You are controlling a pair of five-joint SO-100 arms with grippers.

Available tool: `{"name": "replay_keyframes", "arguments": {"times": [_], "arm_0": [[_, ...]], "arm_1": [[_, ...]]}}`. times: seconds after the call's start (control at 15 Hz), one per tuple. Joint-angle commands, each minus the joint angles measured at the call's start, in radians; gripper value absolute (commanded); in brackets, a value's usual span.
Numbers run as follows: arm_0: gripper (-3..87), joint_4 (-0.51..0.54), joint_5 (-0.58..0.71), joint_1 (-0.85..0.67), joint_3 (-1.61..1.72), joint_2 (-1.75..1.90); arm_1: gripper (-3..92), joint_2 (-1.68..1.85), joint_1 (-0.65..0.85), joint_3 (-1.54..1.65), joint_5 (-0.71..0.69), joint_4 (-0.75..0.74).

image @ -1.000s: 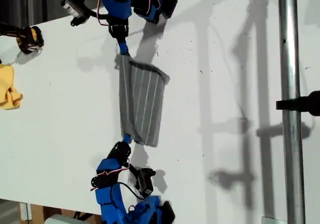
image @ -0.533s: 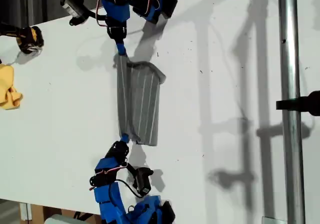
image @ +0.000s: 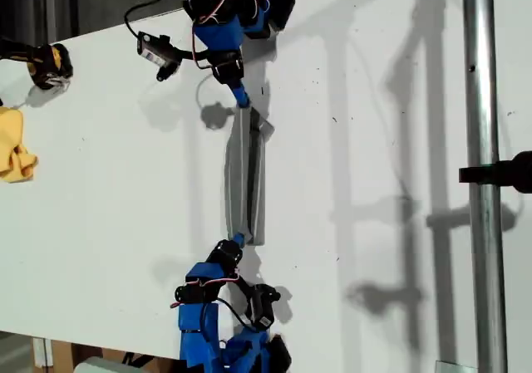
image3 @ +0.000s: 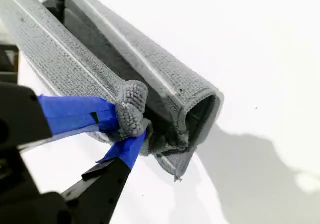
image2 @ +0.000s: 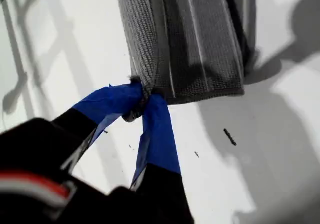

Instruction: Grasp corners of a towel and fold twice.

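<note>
The grey pinstriped towel (image: 247, 178) lies as a narrow, doubled-over strip in the middle of the white table (image: 374, 99), running between the two arms. My first gripper (image: 238, 238) is at the strip's end nearer the exterior view's bottom, shut on a towel corner (image2: 142, 92) held between its blue fingertips (image2: 155, 114). My second gripper (image: 243, 100) is at the opposite end and is shut on a bunched corner (image3: 131, 109). There the towel (image3: 150, 69) curls into an open roll with a loose flap. The towel (image2: 200, 44) hangs slightly lifted at both pinched ends.
A small yellow cloth (image: 15, 153) lies at the exterior view's left edge, below a black-and-yellow object (image: 48, 64). A metal pole (image: 482, 174) with a black clamp (image: 507, 172) runs down the exterior view's right side. The table's edge lies near the bottom arm's base.
Both grippers have moved toward the exterior view's right, carrying the held edge over the towel. The cloth has narrowed from a wide panel to a thin folded strip.
</note>
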Motion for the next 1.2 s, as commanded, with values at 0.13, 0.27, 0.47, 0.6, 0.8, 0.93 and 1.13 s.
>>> {"name": "replay_keyframes", "arguments": {"times": [0.13,0.27,0.47,0.6,0.8,0.93,1.13], "arm_0": [[-1.6,0.009,-0.051,0.011,0.029,-0.057],[-1.6,0.023,-0.058,0.011,0.003,-0.124],[-1.6,0.075,-0.077,0.006,-0.072,-0.212],[-1.4,0.117,-0.075,0.006,-0.127,-0.238],[21.7,0.245,-0.077,0.011,-0.233,-0.278],[28.5,0.362,-0.069,0.031,-0.322,-0.239],[27.2,0.518,-0.064,0.064,-0.399,-0.054]], "arm_1": [[-0.2,-0.322,-0.067,-0.035,0.061,-0.169],[-0.2,-0.517,-0.066,-0.087,0.077,-0.227],[-0.2,-0.752,-0.025,-0.175,0.074,-0.281],[6.8,-0.811,0.012,-0.215,0.067,-0.265],[23.6,-0.905,0.046,-0.362,0.066,-0.054],[32.7,-0.92,0.029,-0.554,0.055,0.153],[32.9,-0.87,0.0,-0.793,0.055,0.373]]}}
